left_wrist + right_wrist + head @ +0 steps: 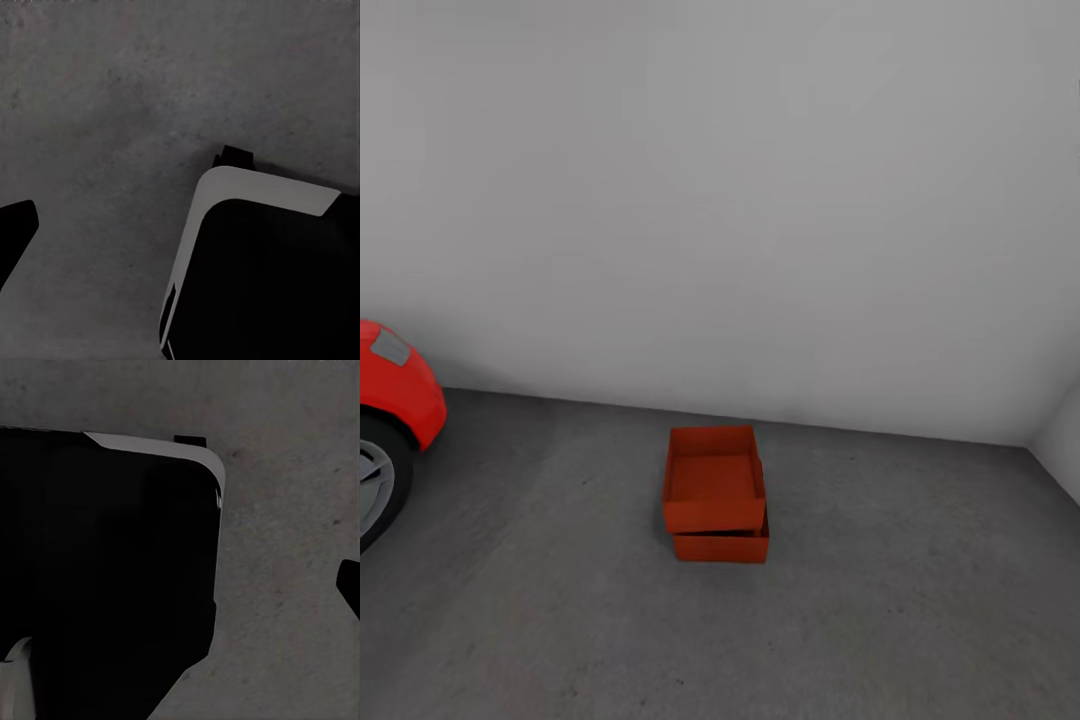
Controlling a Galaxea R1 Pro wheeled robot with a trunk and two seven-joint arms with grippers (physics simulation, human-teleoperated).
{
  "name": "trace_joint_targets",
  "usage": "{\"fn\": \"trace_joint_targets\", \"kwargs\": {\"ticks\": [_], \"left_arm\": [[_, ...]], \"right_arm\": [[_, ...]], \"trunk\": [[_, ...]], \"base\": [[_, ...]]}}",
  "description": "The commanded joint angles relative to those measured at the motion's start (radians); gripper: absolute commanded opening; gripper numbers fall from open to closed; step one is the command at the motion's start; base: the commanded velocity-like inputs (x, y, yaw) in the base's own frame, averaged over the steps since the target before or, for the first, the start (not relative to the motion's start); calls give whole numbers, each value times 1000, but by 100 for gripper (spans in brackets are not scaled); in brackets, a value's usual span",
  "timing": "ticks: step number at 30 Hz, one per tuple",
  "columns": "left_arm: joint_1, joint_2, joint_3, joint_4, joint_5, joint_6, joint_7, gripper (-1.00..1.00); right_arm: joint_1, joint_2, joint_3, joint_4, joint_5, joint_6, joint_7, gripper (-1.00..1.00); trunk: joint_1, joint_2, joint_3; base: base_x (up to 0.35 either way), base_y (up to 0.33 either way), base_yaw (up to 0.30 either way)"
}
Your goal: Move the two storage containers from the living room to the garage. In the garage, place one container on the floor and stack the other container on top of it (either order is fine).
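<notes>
Two orange-red storage containers stand stacked on the dark grey garage floor (920, 610), near the back wall. The upper container (714, 492) sits a little askew on the lower container (722, 548), shifted slightly left and back, with its inside empty. Nothing touches the stack. In the left wrist view a single dark fingertip (15, 234) juts in over bare concrete; in the right wrist view another dark fingertip (351, 583) shows at the edge. Both wrist cameras look down at the floor beside my own body, away from the containers.
A red car (395, 395) with its wheel (372, 485) stands at the left. A plain white-grey wall (760, 200) closes the back, with a corner at the right. My black and white base (262, 270) (105, 570) takes up much of both wrist views.
</notes>
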Motion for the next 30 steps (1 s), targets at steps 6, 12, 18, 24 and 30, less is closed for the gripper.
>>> {"fn": "trace_joint_targets", "kwargs": {"ticks": [6, 12, 18, 24, 30], "left_arm": [[0, 0, -8, 1, 10, -3, 2, 100], [0, 0, -8, 1, 9, -3, 2, 100], [-1, 0, -8, 0, 10, -3, 2, 100], [-1, 0, -8, 0, 9, -3, 2, 100], [-1, 0, -8, 0, 9, -3, 2, 100]], "right_arm": [[-1, 0, 4, 3, 3, -7, -3, 100], [-1, 0, 4, 3, 3, -7, -3, 100], [-1, 0, 4, 3, 3, -7, -3, 100], [-1, 0, 4, 3, 3, -7, -3, 100], [-1, 0, 4, 3, 3, -7, -3, 100]], "trunk": [[0, -1, 9], [0, -1, 18], [0, -1, 28], [0, -1, 38], [0, -1, 47]], "base": [[0, 0, 0], [0, 0, 0], [0, 0, 0], [0, 0, 0], [0, 0, 0]]}}
